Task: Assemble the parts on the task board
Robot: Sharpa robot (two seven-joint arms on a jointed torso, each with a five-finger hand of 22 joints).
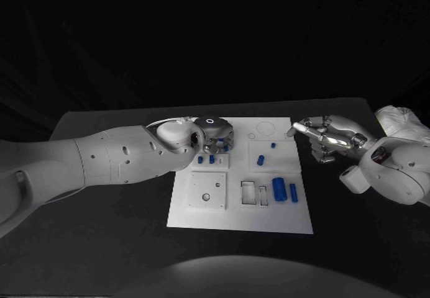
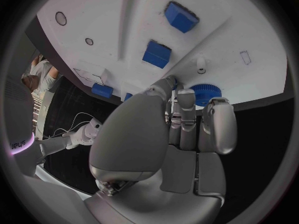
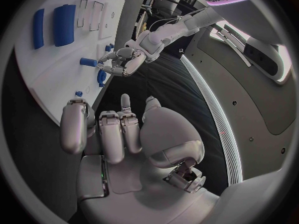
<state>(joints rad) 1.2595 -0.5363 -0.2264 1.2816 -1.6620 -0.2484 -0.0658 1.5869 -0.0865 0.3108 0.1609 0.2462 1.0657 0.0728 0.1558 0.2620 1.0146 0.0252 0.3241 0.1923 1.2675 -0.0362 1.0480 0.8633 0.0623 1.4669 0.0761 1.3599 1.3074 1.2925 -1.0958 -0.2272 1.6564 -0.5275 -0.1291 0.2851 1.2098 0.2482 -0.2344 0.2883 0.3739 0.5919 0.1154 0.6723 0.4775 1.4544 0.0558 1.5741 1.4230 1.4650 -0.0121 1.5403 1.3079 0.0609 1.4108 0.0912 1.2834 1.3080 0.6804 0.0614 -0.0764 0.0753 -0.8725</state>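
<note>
Left hand (image 1: pixel 212 131): over the far left part of the task board (image 1: pixel 240 217), palm down. In the left wrist view its fingers (image 2: pixel 217 124) lie curled together, their tips at a blue round toothed part (image 2: pixel 206 93) near the board's edge. Whether they pinch that part or only touch it cannot be told.

Right hand (image 1: pixel 324 138): just beside the board's far right edge, above the black table (image 1: pixel 107 217). In the right wrist view its fingers (image 3: pixel 112 134) stand apart and half bent, with nothing between them.

Task board: white plate in the middle of the table, long side running away from the robot.

Parts on the board, head view:
- two small blue pieces (image 1: pixel 206 159) standing side by side in the left block, just near of the left hand;
- one short blue peg (image 1: pixel 261 160) near the middle, tilted;
- one tiny blue piece (image 1: pixel 273 145) farther back, toward the right hand;
- one thick blue cylinder (image 1: pixel 279 189) lying on the right half;
- one thin blue bar (image 1: pixel 293 194) just beside it, toward the right edge.

Fixed features: a square white plate (image 1: pixel 207 189) with a dark hole on the near left; rectangular cut-outs (image 1: pixel 253 194) between that plate and the thick cylinder.
</note>
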